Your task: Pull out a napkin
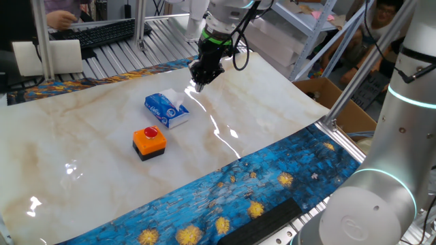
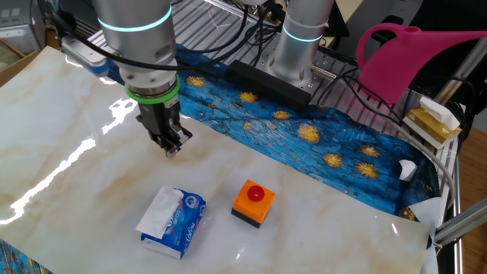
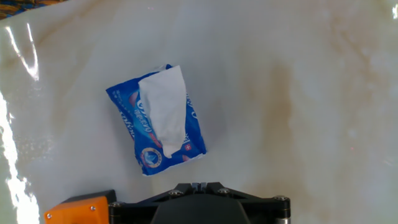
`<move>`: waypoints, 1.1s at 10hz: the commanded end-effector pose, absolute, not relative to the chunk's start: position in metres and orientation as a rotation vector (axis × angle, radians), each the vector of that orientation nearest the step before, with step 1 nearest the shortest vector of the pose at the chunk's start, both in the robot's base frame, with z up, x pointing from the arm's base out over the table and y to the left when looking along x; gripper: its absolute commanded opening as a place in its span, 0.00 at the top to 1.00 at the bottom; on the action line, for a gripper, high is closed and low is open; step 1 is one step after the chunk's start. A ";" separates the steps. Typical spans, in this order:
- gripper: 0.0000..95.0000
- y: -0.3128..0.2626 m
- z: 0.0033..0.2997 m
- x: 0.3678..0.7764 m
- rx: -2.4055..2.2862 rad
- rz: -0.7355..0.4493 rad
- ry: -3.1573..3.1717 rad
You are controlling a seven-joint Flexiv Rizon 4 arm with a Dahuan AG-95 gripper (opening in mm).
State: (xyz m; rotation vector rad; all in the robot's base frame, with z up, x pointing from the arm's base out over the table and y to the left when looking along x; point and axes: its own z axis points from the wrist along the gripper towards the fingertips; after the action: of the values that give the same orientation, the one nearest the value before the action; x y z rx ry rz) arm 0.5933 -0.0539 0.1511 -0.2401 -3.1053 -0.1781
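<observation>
The napkin (image 3: 165, 109) is a white sheet that sticks out of the top slot of the blue-and-white tissue pack (image 3: 138, 138), which lies flat on the marble table. It also shows in one fixed view (image 1: 174, 100) and the other fixed view (image 2: 158, 212). My gripper (image 1: 199, 86) hangs above the table a short way from the pack, apart from it and holding nothing. In the hand view its fingertips (image 3: 195, 185) sit pressed together at the bottom edge. It also shows in the other fixed view (image 2: 172, 149).
An orange box with a red button (image 1: 149, 140) stands next to the pack, and shows at the hand view's lower left corner (image 3: 78, 210). A blue patterned cloth (image 1: 259, 184) covers the table's near edge. A second arm's base (image 2: 298, 46) and a pink watering can (image 2: 411, 57) stand beyond it.
</observation>
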 end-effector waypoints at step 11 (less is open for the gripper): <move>1.00 -0.055 0.150 0.596 -0.219 -0.142 -3.009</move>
State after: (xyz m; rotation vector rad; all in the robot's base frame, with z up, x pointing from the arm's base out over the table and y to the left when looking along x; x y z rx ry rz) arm 0.5965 -0.0546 0.1492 -0.2156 -3.0229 -0.1368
